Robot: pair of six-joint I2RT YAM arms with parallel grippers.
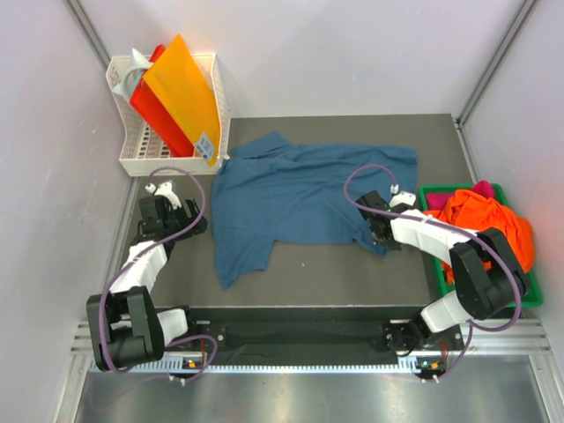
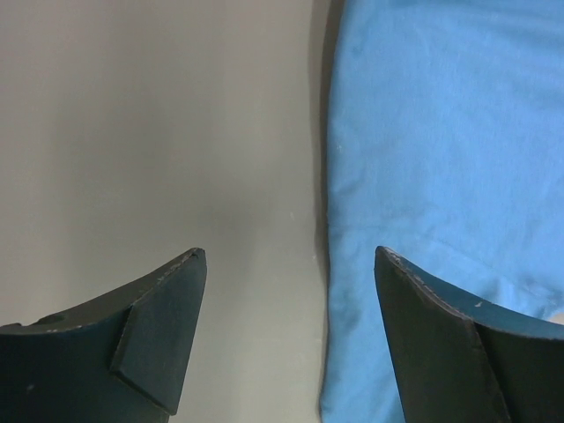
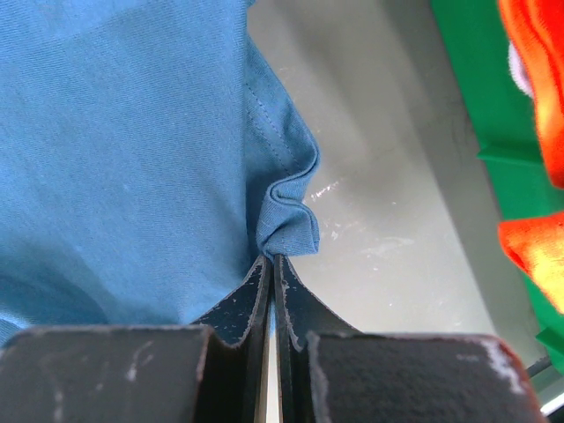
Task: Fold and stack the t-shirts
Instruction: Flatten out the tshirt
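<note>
A dark teal-blue t-shirt (image 1: 300, 198) lies spread and rumpled on the grey table. My right gripper (image 1: 379, 236) is at its near right edge. In the right wrist view the gripper (image 3: 271, 260) is shut on a small pinched fold of the blue t-shirt (image 3: 132, 132). My left gripper (image 1: 196, 220) hangs just left of the shirt, open and holding nothing. In the left wrist view the gripper (image 2: 291, 256) straddles the blue shirt's (image 2: 441, 132) left edge above bare table. An orange t-shirt (image 1: 493, 220) and a magenta one (image 1: 480, 188) lie heaped in the green tray (image 1: 438, 264).
A white basket (image 1: 132, 159) at the back left holds upright orange and red sheets (image 1: 181, 88). The green tray (image 3: 476, 88) with orange cloth (image 3: 538, 70) sits close to the right gripper. White walls close in the left and right sides.
</note>
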